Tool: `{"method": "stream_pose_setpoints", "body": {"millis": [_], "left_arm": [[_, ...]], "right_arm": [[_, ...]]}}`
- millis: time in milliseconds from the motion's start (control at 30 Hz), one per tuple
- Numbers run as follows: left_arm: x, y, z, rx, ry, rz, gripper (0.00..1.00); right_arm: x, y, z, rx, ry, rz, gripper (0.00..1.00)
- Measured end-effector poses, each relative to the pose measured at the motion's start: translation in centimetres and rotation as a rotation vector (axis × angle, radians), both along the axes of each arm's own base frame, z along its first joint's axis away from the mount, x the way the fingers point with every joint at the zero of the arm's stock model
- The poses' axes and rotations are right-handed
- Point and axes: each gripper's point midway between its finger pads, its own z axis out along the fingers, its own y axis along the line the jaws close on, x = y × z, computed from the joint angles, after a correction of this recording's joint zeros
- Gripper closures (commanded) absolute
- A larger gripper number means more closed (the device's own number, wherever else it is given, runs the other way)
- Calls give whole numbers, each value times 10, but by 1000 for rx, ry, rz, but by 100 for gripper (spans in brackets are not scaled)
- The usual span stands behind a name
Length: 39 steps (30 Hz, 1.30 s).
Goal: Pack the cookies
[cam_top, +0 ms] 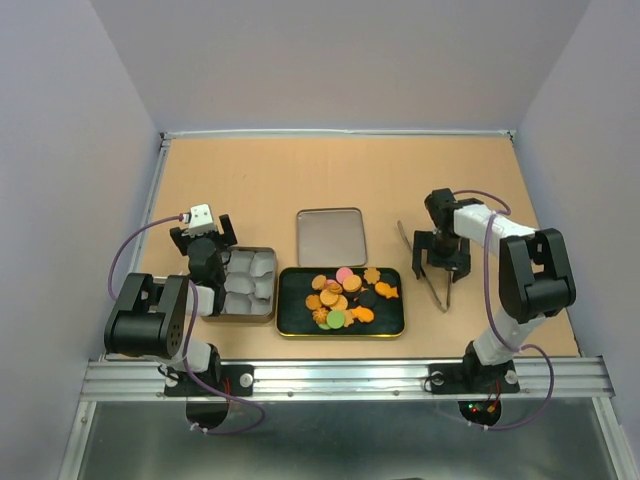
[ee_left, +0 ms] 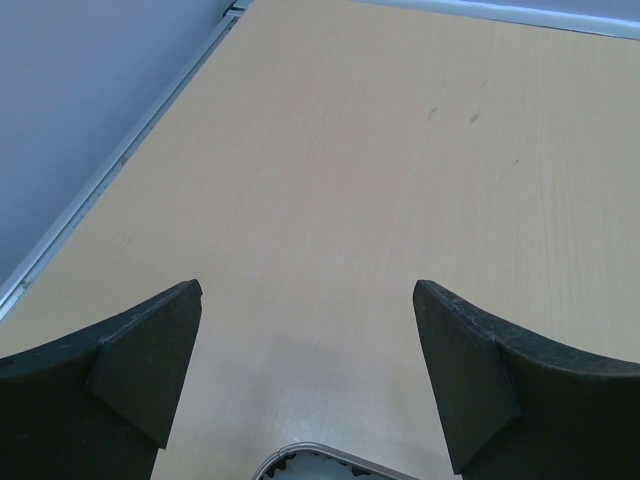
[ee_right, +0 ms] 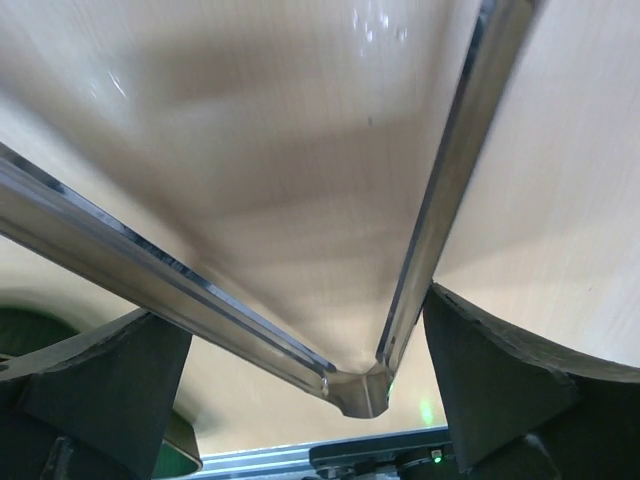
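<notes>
Both spread wide: left gripper (ee_left: 308, 292) empty over the table (ee_left: 350, 150), right gripper (ee_right: 307, 310) astride the tongs (ee_right: 445, 200)

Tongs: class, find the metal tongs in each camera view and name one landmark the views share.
Top external: tongs lie on the tabletop, right of the cookie tray, beneath the right claw.
Left wrist: not in view.
Right wrist: tongs fill the frame as a V, hinge at bottom centre.
Shared landmark: the tan tabletop, seen in all three.
</notes>
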Motion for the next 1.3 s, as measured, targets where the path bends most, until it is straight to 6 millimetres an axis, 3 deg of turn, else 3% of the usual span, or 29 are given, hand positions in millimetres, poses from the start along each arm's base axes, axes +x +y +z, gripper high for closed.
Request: {"method": "stream_pose_setpoints", "body": {"millis": [233, 433, 533, 633, 667, 767, 900, 1000, 1133, 1200, 1300], "left_arm": [[0, 0, 0, 0, 0, 0, 1], [0, 0, 0, 0, 0, 0, 1], [0, 0, 0, 0, 0, 0, 1], [0, 0, 0, 0, 0, 0, 1], [0, 0, 0, 0, 0, 0, 1], [0, 0, 0, 0, 0, 0, 1], [0, 0, 0, 0, 0, 0, 1], [0, 0, 0, 0, 0, 0, 1], [1, -3, 3, 4, -5, -22, 1], [2, -6, 15, 3, -29, -35, 1], [18, -5, 64, -28, -92, -12, 1]], "right_arm": [[11, -1, -2, -11, -24, 26, 15], [12, 6, -3, 4, -38, 52, 44], [12, 11, -3, 15, -40, 66, 48], [12, 13, -3, 18, -41, 71, 72], [12, 14, -3, 18, -41, 73, 76], [12, 12, -2, 10, -47, 72, 83], [13, 11, 5, 2, -51, 63, 83], [22, 12, 26, 1, -81, 48, 84], [56, 20, 72, 17, -188, 32, 84], [71, 23, 97, 28, -251, 26, 84], [77, 25, 126, 42, -298, 23, 86]]}}
